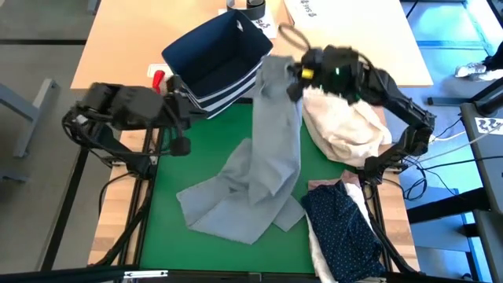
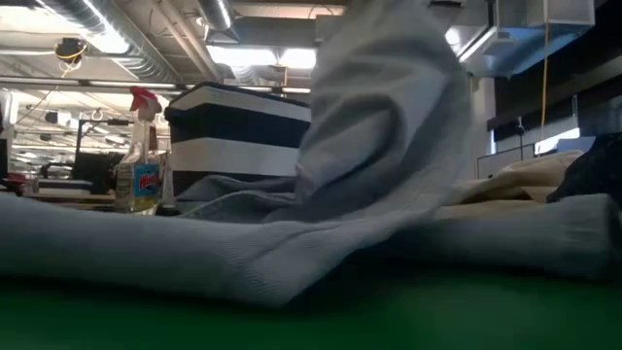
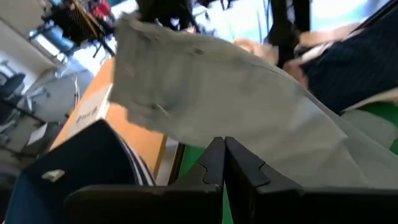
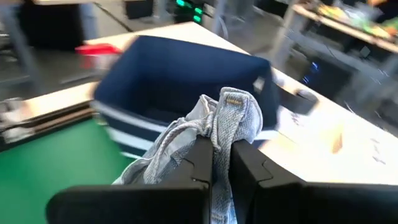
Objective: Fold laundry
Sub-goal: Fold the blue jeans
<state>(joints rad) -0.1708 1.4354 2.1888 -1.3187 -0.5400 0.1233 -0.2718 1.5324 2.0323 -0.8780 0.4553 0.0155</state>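
1. Right gripper (image 4: 214,163): fingers pinched tight on a bunched fold of the light grey jeans (image 1: 263,169), waistband end puckered up between them; raised just beside the open mouth of the navy fabric bin (image 1: 216,59).
2. Light grey jeans: strung from that grip past the bin's near corner and down onto the green mat (image 1: 200,153), legs spread and crumpled well away from the bin; in the low view, draped up in a tall fold in front of the bin.
3. Left gripper (image 3: 224,163): fingers pressed together, nothing between them; moving beside the bin's striped wall, at the mat's edge, pointing toward the jeans without touching them.
4. Navy fabric bin: standing upright at the mat's far corner, white stripes along its lower wall, opening facing up toward the overhead camera.
5. Cream-beige cloth bundle (image 1: 346,126): heaped on the far side of the jeans from the bin, just under the right arm.
6. Navy white-dotted shirt (image 1: 342,228): crumpled at the mat corner diagonally opposite the bin, lying over a white shirt (image 1: 318,251), with a scrap of pale pink top (image 1: 350,182) showing at its bin-ward edge.
7. Spray bottle (image 2: 139,156): upright beside the bin in the low view, red trigger head on top.
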